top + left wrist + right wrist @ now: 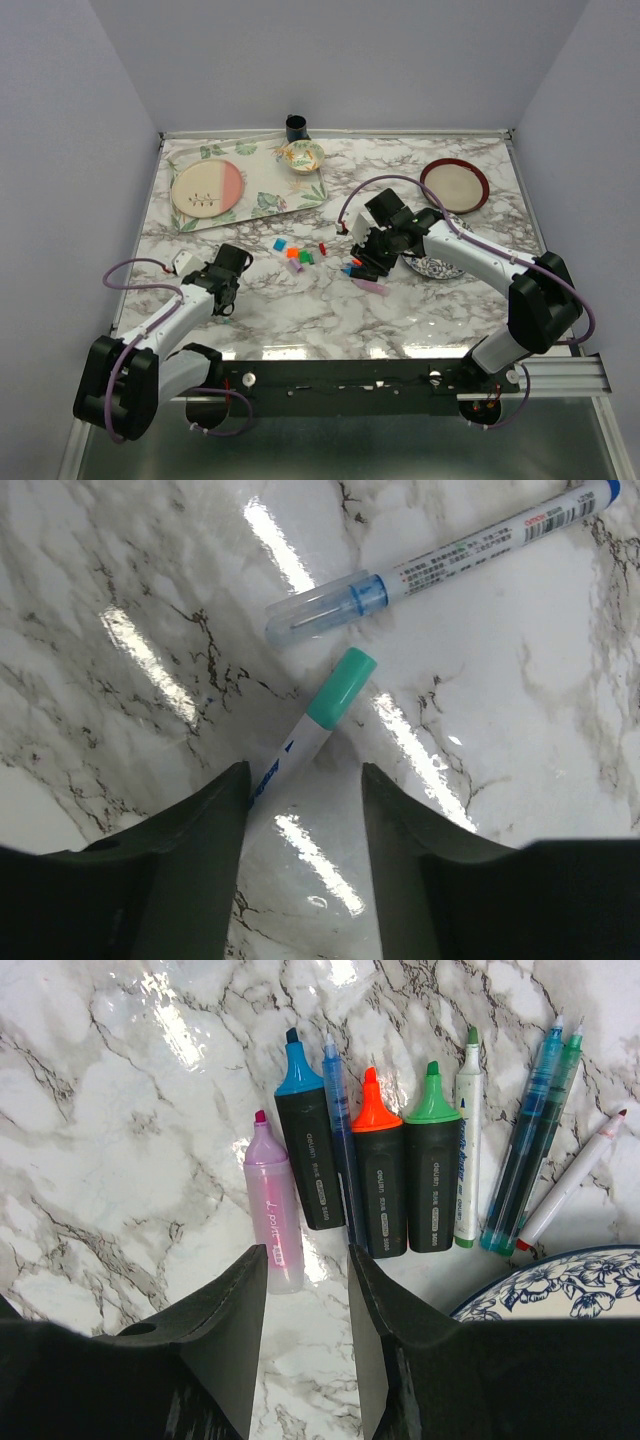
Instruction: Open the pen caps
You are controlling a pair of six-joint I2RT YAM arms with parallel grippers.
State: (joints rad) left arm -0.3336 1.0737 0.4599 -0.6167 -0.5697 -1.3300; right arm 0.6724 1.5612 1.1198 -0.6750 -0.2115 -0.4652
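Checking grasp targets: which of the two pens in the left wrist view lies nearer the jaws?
The teal-capped white pen; its barrel runs right down to the left jaws, while the clear-capped blue pen lies farther off.

White arms (185, 312), black joints (540, 305), purple cables (135, 262); dark-fingered left gripper (305, 775), right gripper (306, 1255).

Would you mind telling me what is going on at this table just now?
Two robot arms are uncapping pens. The left gripper hangs open over a white pen whose teal cap is on; just beyond lies a second pen under its clear cap. The right gripper, open and empty, hovers over a row of uncapped highlighters and thin pens beside a patterned plate. Loose caps lie mid-table.
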